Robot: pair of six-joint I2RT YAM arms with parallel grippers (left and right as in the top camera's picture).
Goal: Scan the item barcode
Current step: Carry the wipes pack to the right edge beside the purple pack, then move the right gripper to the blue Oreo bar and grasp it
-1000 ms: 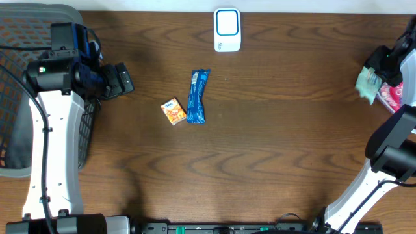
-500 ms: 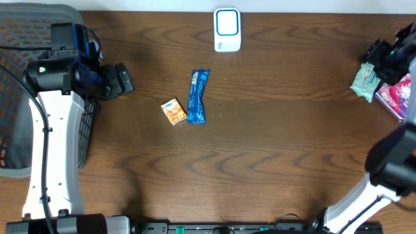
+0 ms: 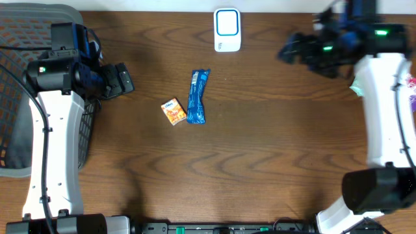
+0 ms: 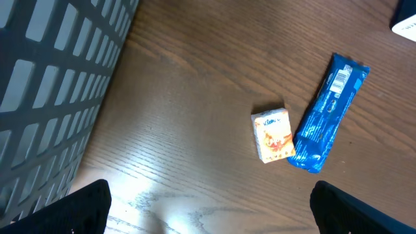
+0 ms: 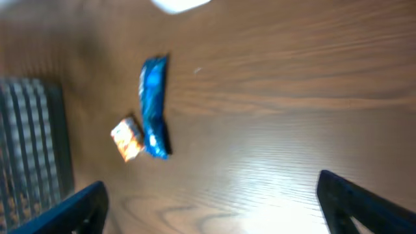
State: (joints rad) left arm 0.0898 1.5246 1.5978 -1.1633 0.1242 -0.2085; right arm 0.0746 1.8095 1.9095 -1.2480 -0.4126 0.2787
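A long blue wrapped bar (image 3: 197,96) lies mid-table with a small orange box (image 3: 173,111) touching its left side. The white barcode scanner (image 3: 227,30) stands at the back edge. My left gripper (image 3: 127,79) hangs open to the left of them, empty; its wrist view shows the bar (image 4: 328,114) and box (image 4: 273,134) ahead. Open and empty too, my right gripper (image 3: 289,49) hovers right of the scanner, pointing left. The blurred right wrist view shows the bar (image 5: 154,107) and box (image 5: 127,138) far off.
A dark mesh basket (image 3: 19,97) sits at the table's left edge, behind my left arm. A greenish packet (image 3: 355,86) and a pink item (image 3: 411,81) lie at the right edge, partly under my right arm.
My right arm has swung from the right edge to the back near the scanner. Its jaws opened wider and the greenish packet stayed behind. The left arm is still.
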